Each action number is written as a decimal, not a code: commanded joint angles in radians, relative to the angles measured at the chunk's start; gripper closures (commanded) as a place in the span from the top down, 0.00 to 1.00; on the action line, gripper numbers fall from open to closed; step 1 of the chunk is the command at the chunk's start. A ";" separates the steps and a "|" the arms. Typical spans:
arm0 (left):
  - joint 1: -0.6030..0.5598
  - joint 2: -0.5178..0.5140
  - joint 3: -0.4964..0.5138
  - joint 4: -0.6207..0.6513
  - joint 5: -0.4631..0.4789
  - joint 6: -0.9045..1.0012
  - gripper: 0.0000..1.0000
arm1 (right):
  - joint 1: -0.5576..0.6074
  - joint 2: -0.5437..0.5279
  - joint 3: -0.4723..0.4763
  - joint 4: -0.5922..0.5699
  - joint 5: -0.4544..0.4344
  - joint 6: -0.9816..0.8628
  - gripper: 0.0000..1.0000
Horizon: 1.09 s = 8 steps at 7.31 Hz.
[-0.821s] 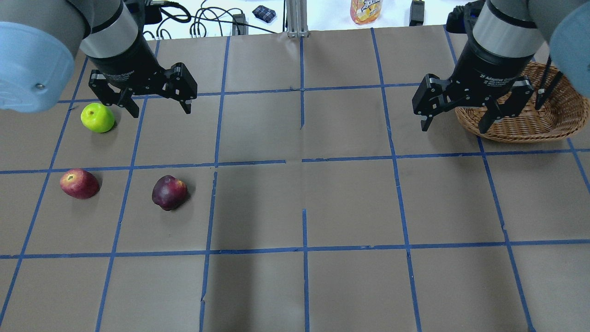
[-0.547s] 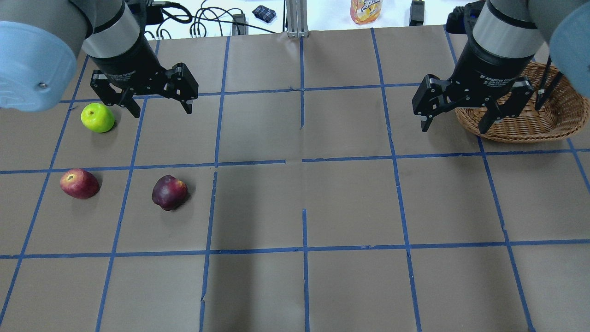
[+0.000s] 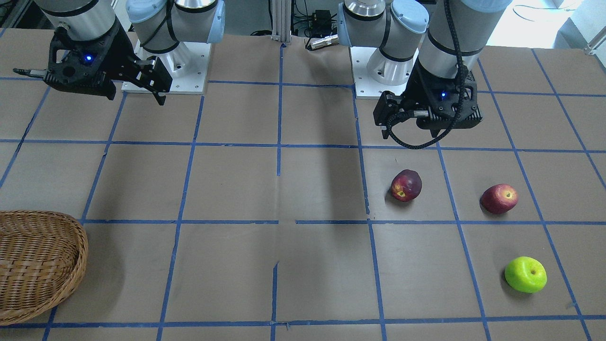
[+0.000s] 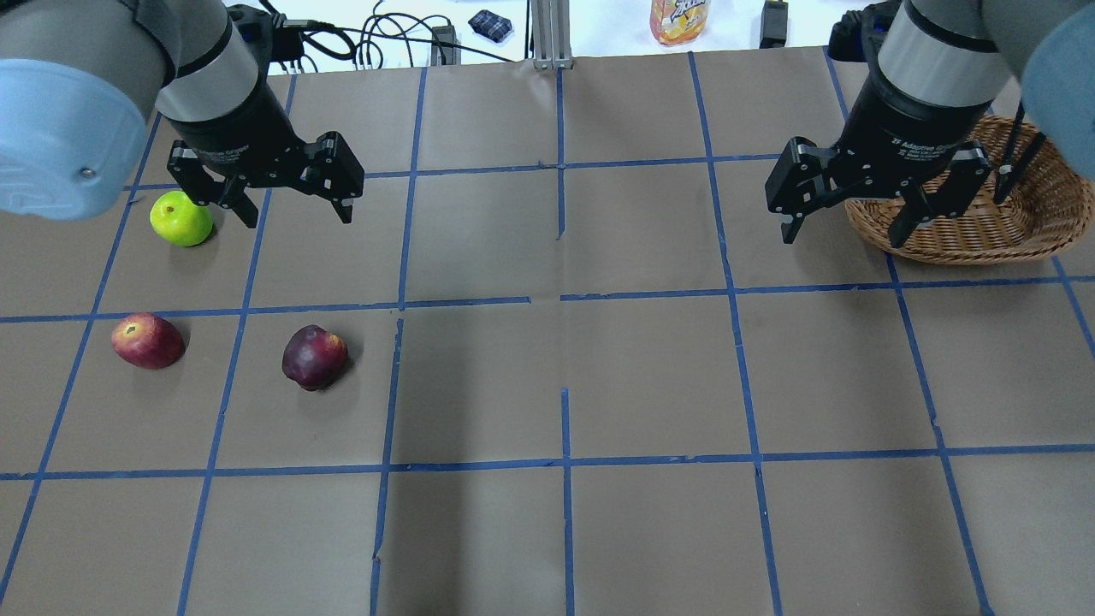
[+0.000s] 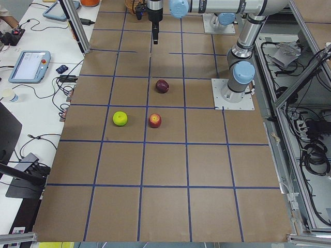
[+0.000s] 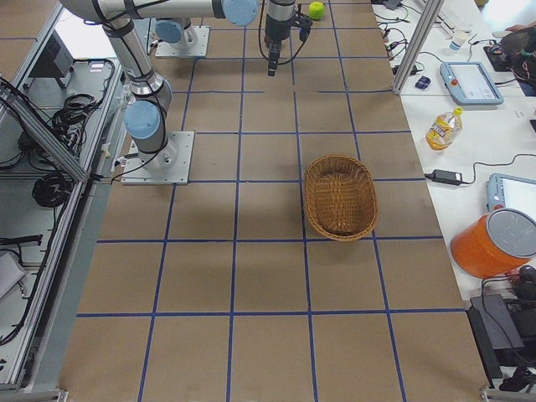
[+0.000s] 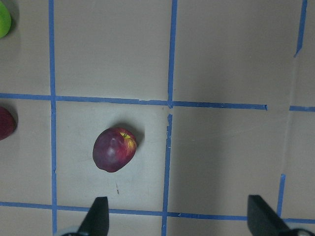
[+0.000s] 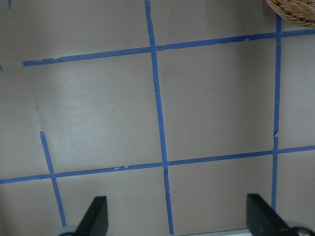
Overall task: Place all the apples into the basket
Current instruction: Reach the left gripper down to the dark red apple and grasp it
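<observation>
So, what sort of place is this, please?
Most likely a robotics lab or test cell, not a home. The left arm and right arm are bolted to a table gridded with blue tape, and a side bench holds a teach pendant and loose cables.

Table (image 4: pixel 650 385) covered in brown paper, gridded with blue tape (image 4: pixel 565 463). White bench (image 5: pixel 36 116) runs along its far edge, holding a tablet (image 5: pixel 28 66), loose black cables (image 4: pixel 376 38), a yellow drink bottle (image 6: pixel 441 127) and an orange tub (image 6: pixel 479 251). Aluminium post (image 4: pixel 552 34) at mid-edge. Even light, soft shadows.
</observation>
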 commanded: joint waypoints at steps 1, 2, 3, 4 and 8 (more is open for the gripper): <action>0.076 -0.017 -0.190 0.193 0.017 0.052 1.00 | 0.000 0.000 0.001 0.000 -0.002 0.000 1.00; 0.119 -0.028 -0.335 0.382 0.018 0.183 1.00 | 0.000 0.001 0.002 0.000 -0.002 0.002 1.00; 0.140 -0.037 -0.446 0.515 0.021 0.261 1.00 | 0.000 0.001 0.002 0.000 -0.002 0.002 1.00; 0.145 -0.040 -0.520 0.528 0.024 0.268 1.00 | 0.000 0.001 0.002 0.000 -0.002 0.002 1.00; 0.153 -0.150 -0.527 0.617 0.070 0.275 1.00 | 0.000 0.006 0.006 -0.014 0.003 0.002 1.00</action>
